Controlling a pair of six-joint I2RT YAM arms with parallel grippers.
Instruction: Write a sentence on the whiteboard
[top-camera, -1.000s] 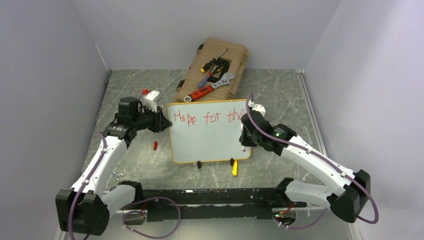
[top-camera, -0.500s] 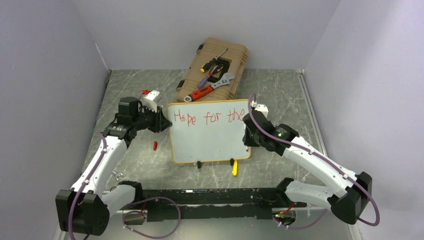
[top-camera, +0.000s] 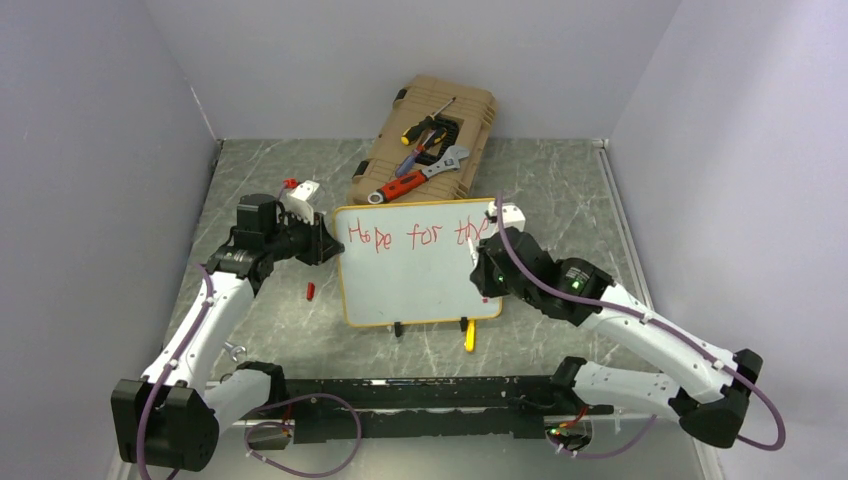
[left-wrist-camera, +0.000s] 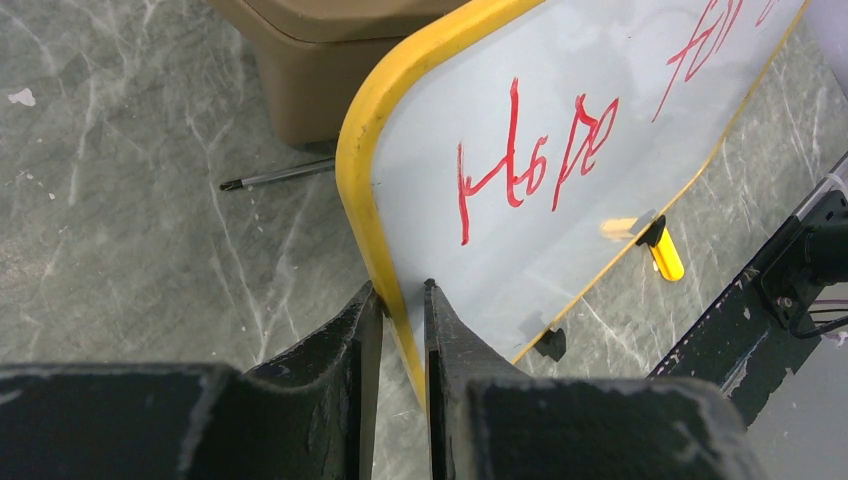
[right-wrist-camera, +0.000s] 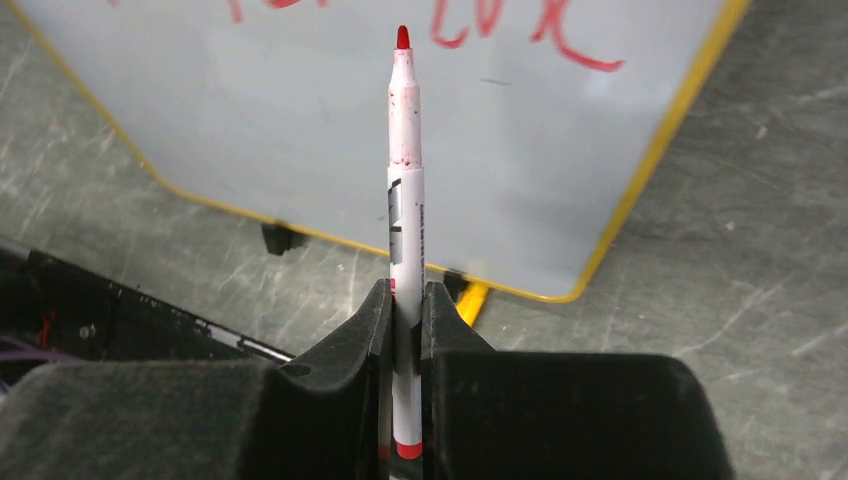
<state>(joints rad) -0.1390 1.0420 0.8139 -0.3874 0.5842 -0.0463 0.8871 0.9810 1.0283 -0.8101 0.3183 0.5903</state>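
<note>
Jaws of the left gripper clamp the yellow left edge of the whiteboard, which stands on its feet on the grey tabletop, just in front of a tan tool case. Jaws of the right gripper clench a red marker, its tip close to the board's right side. The sentence runs along the top in red, beginning "Hope for".
</note>
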